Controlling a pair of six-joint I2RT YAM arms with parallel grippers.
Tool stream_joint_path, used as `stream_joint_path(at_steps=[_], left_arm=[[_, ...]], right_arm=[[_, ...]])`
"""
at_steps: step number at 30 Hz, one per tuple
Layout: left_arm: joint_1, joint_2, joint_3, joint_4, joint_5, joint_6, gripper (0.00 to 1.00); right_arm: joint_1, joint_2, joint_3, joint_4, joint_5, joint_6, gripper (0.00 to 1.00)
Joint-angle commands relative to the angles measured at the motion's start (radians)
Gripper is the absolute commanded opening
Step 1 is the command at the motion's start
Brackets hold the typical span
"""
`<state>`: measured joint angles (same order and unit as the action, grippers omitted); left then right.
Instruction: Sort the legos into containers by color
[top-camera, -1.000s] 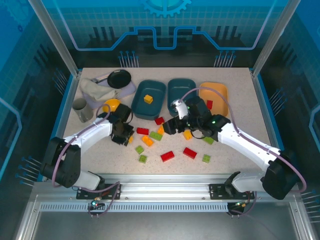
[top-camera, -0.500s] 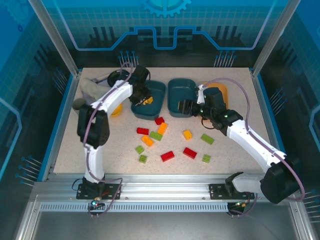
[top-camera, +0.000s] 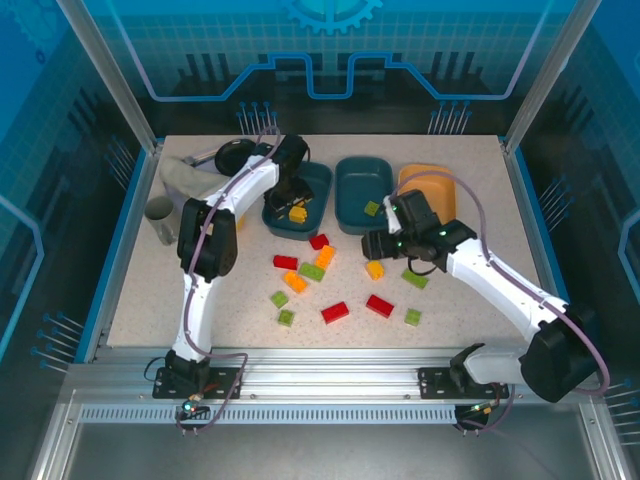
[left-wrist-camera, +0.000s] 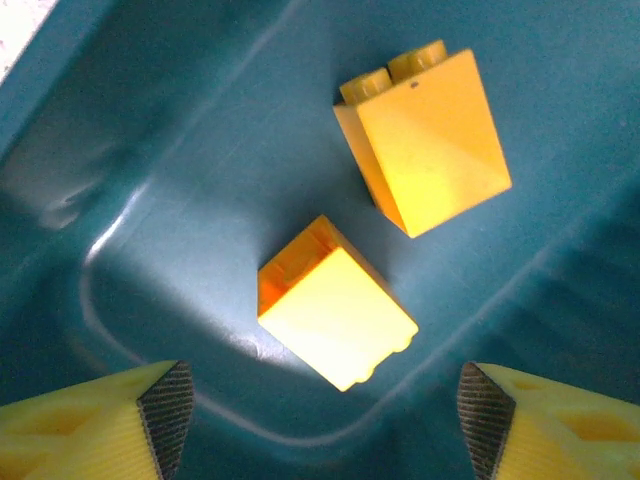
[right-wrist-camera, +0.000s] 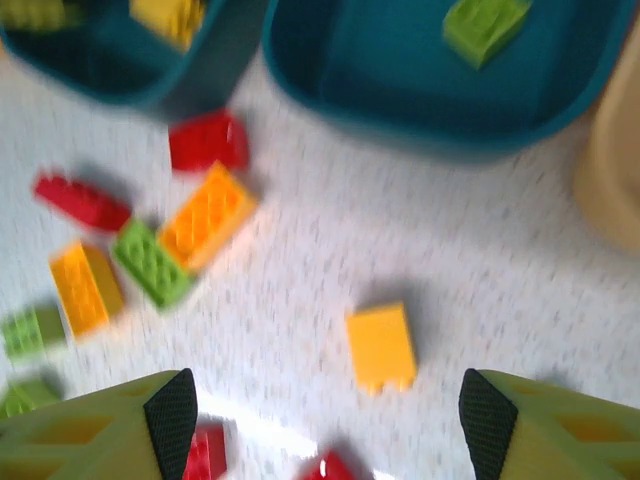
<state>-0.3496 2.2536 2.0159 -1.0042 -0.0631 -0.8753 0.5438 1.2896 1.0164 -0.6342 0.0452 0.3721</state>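
Left gripper (left-wrist-camera: 325, 420): just opened, empty.
Left teal tray (left-wrist-camera: 150, 120): 2 yellow legos (left-wrist-camera: 335, 318), 1 newly dropped.
Right gripper (right-wrist-camera: 325, 425): open, empty.

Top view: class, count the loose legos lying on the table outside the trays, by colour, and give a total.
Red legos: 4
Orange-yellow legos: 3
Green legos: 5
Total: 12

White arms (top-camera: 495, 283) with black joints (top-camera: 207, 243) and yellow, dark-padded claw fingers (left-wrist-camera: 90, 425).
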Motion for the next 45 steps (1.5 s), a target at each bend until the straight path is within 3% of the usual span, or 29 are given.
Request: stream_joint_path(at_steps=[1, 5, 11, 17, 23, 28, 34, 38, 42, 45], left_arm=[[-0.033, -0.171, -0.044, 0.004, 0.014, 0.048, 0.78], [-0.074, -0.379, -0.242, 0.124, 0.061, 0.106, 0.82], [-0.137, -0.712, -0.623, 0.357, 0.203, 0.181, 0.91], [-0.178, -0.899, -0.851, 0.406, 0.243, 0.159, 0.90], [-0.203, -0.969, -0.922, 0.419, 0.226, 0.120, 0.89], [-0.222, -0.982, -0.929, 0.426, 0.209, 0.114, 0.88], [-0.236, -0.979, -0.910, 0.435, 0.200, 0.119, 0.88], [-0.245, -0.950, -0.863, 0.442, 0.204, 0.134, 0.88], [-0.250, -0.892, -0.806, 0.470, 0.215, 0.149, 0.87], [-0.252, -0.834, -0.745, 0.486, 0.223, 0.160, 0.87]], right_arm=[[0.066, 0.032, -0.001, -0.210, 0.015, -0.092, 0.73], [0.156, 0.116, -0.022, -0.270, 0.036, -0.107, 0.74], [0.206, 0.330, 0.038, -0.340, 0.064, -0.112, 0.76], [0.220, 0.437, 0.072, -0.320, 0.078, -0.107, 0.72], [0.217, 0.499, 0.075, -0.294, 0.080, -0.102, 0.55], [0.215, 0.512, 0.062, -0.277, 0.089, -0.097, 0.46], [0.205, 0.430, 0.066, -0.283, 0.137, -0.072, 0.34], [0.098, 0.276, 0.097, -0.302, 0.163, -0.042, 0.31], [-0.113, 0.189, 0.149, -0.289, 0.124, -0.038, 0.30], [-0.266, 0.211, 0.191, -0.239, 0.085, -0.036, 0.30]])
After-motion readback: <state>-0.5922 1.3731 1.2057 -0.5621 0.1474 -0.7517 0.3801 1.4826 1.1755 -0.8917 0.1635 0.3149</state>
